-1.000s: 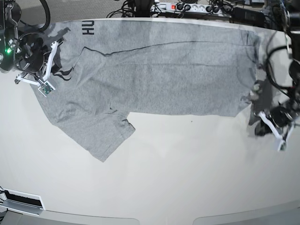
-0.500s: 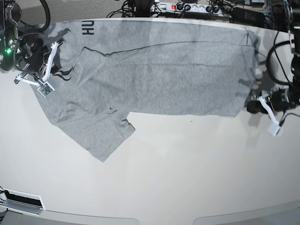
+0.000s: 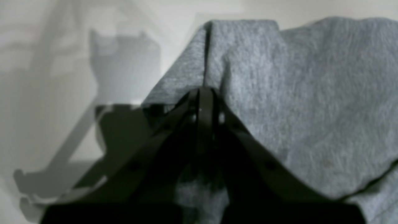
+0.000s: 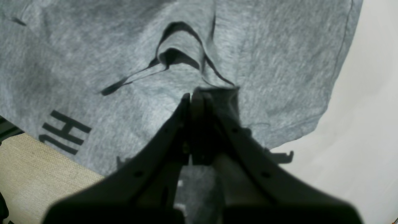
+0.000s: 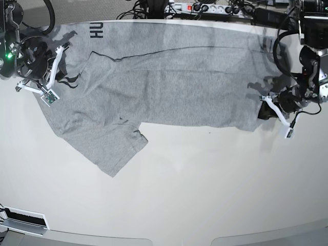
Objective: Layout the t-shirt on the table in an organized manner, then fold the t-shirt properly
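While the t-shirt (image 5: pixel 169 87) lies spread across the far half of the table (image 5: pixel 205 195), both grippers are shut and empty: the left gripper (image 5: pixel 266 105) is at the edge at 3 o'clock, the right gripper (image 5: pixel 61 77) above the cloth at 9 o'clock. One sleeve (image 5: pixel 115 146) points toward 7 o'clock. From 4 through 8 o'clock, bare white tabletop gives wide room. The shirt's far edge, at 12 o'clock, reaches the table's rim beside cables (image 5: pixel 215 9).

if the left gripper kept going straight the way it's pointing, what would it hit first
Probably the t-shirt. The left gripper is shut and empty by a fold of the grey cloth, which rises directly ahead of its tips. Beyond that lies the white table, though depth is unclear.
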Available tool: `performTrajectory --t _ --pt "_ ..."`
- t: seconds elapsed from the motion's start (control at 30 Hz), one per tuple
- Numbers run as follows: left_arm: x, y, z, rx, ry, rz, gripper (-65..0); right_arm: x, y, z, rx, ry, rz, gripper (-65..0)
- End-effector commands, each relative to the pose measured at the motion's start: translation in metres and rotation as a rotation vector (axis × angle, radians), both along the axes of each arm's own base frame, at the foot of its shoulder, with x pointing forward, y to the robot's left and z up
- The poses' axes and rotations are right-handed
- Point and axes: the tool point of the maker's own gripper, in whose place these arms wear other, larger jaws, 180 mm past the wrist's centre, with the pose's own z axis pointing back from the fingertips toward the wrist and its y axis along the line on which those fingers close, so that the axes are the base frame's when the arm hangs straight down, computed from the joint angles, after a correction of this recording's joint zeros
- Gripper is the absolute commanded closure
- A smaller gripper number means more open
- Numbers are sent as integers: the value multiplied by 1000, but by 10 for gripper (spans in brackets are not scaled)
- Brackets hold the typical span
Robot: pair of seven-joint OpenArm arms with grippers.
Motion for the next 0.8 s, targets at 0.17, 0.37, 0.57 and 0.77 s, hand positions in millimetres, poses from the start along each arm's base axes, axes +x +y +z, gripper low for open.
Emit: performTrajectory --t 0.17,0.37,0.57,0.77 --pt "28 26 22 113 -90 35 0 7 -3 8 -4 -32 9 0" --pt "53 41 41 185 -176 83 0 6 -4 7 -8 -25 8 0" --pt "73 46 62 180 -191 94 0 5 -4 7 -9 -20 7 0" --pt "67 83 76 95 -146 272 0 5 -4 7 -10 -20 7 0"
